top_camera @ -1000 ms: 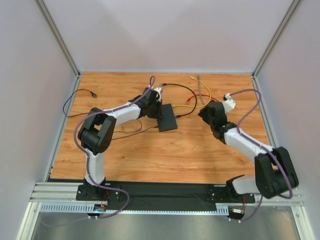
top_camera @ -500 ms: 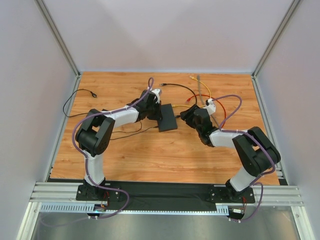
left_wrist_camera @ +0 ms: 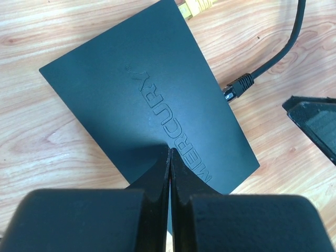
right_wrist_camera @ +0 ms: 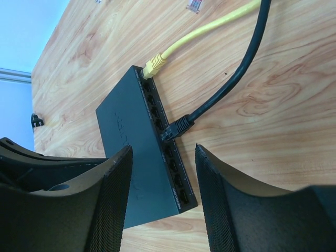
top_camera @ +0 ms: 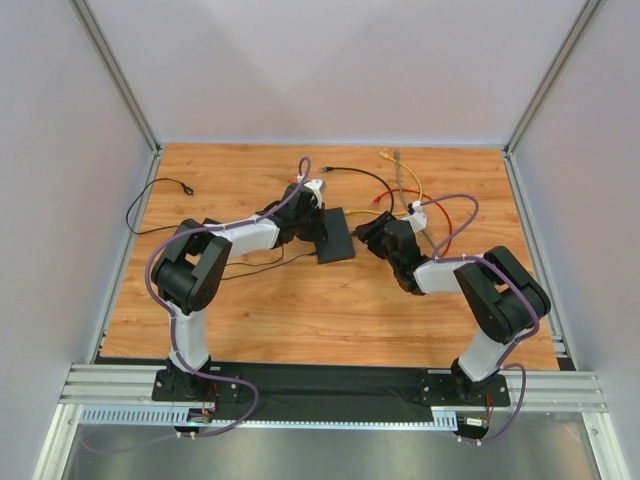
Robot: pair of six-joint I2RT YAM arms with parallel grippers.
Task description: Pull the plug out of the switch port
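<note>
The black switch (top_camera: 334,235) lies flat mid-table; its top reads MERCURY in the left wrist view (left_wrist_camera: 131,89). A black plug (right_wrist_camera: 176,127) sits in a middle socket of its right edge, also shown in the left wrist view (left_wrist_camera: 239,86). A yellow plug (right_wrist_camera: 153,65) sits in the far end socket. My left gripper (left_wrist_camera: 169,152) is shut and empty, its tips on the switch's top near the left edge (top_camera: 316,226). My right gripper (right_wrist_camera: 164,152) is open and empty, just right of the switch (top_camera: 368,236), its jaws short of the socket edge, facing the black plug.
The black cable (top_camera: 372,182), yellow cable (top_camera: 395,208), a red cable (top_camera: 443,232) and a grey cable (top_camera: 400,172) lie tangled at the back right. A thin black lead (top_camera: 150,200) loops at the left edge. Walls enclose the wooden table (top_camera: 300,310).
My right arm has swung left from the table's right side until its open gripper sits next to the switch's socket edge. My left gripper has stayed on the switch.
</note>
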